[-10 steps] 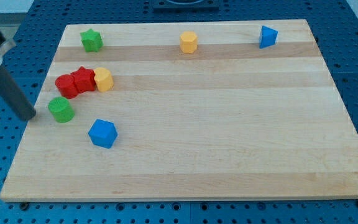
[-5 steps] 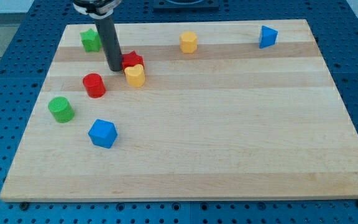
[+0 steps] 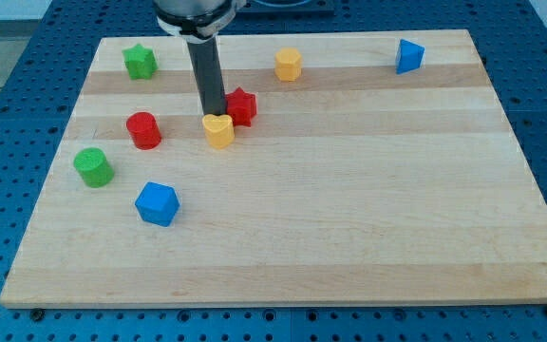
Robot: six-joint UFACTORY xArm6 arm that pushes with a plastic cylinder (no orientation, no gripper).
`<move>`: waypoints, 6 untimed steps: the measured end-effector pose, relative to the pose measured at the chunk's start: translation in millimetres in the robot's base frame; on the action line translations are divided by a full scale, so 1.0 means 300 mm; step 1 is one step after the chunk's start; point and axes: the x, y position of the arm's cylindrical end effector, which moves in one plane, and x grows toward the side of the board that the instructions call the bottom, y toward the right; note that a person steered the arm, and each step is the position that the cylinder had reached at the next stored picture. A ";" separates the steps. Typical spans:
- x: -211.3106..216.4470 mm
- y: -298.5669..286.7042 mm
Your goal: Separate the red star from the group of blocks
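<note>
The red star [image 3: 242, 105] lies left of the board's middle, near the view's top. My tip [image 3: 213, 115] rests against the star's left side. A yellow heart-shaped block [image 3: 218, 130] sits just below the tip, close to the star's lower left. A red cylinder [image 3: 143, 129] stands apart further left. A green cylinder [image 3: 93, 167] and a blue block [image 3: 156, 203] lie at the lower left.
A green star [image 3: 140, 61] sits at the top left of the wooden board [image 3: 349, 209]. A yellow block [image 3: 289, 65] is at top middle and a blue block [image 3: 408, 56] at top right.
My tip came in from the board's left edge and moved right, pushing the red star and yellow heart right, away from the red cylinder, which shifted a little right.
</note>
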 end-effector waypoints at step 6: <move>0.027 0.096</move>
